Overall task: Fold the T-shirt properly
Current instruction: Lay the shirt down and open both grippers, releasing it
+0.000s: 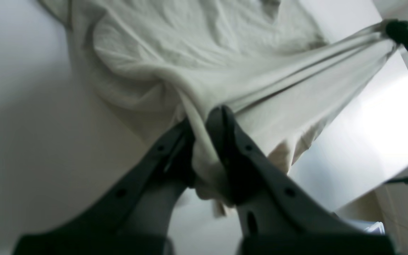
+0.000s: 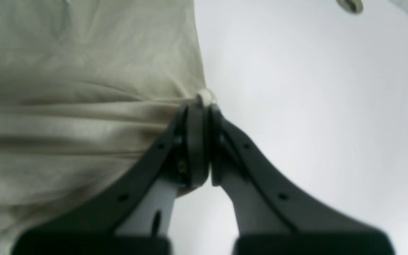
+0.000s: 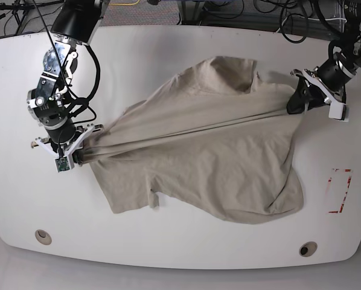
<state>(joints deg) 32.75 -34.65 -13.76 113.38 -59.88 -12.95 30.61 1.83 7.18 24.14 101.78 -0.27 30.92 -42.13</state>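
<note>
Left pincer [image 1: 207, 117]: jaws pressed together on a bunched fold of the T-shirt [image 1: 197, 63], with a small wad of cloth squeezed between them and poking out below the tips. In the base view this pincer [image 3: 296, 99] sits at the picture's right, at the shirt's edge.

Right pincer [image 2: 200, 106]: jaws closed tight, a pinch of the T-shirt [image 2: 76, 106] caught at the very tips, with a small nub of cloth showing just past them. In the base view it [image 3: 84, 151] is at the picture's left, at the shirt's opposite edge.

T-shirt [image 3: 210, 157]: beige and wrinkled, spread on the white table [image 3: 168, 48] between the 2 pincers. A taut band of gathered folds runs straight from one pincer to the other, slanting across the cloth.

Cloth beside the left pincer: the stretched band leads away from its tips toward the other pincer [image 1: 402, 33], seen far off at the upper right of the wrist view; looser cloth lies ahead of the tips.

Cloth beside the right pincer: all of it lies to one side of the jaws, with bare table on the other side.

Loose parts: the shirt's lower body hangs slack below the band, and a sleeve [image 3: 135, 196] lies flat near the right pincer.

Table marks: 2 round holes [image 3: 43, 236] near the front edge, and a red outlined rectangle [image 3: 339, 191] on the left pincer's side.
</note>
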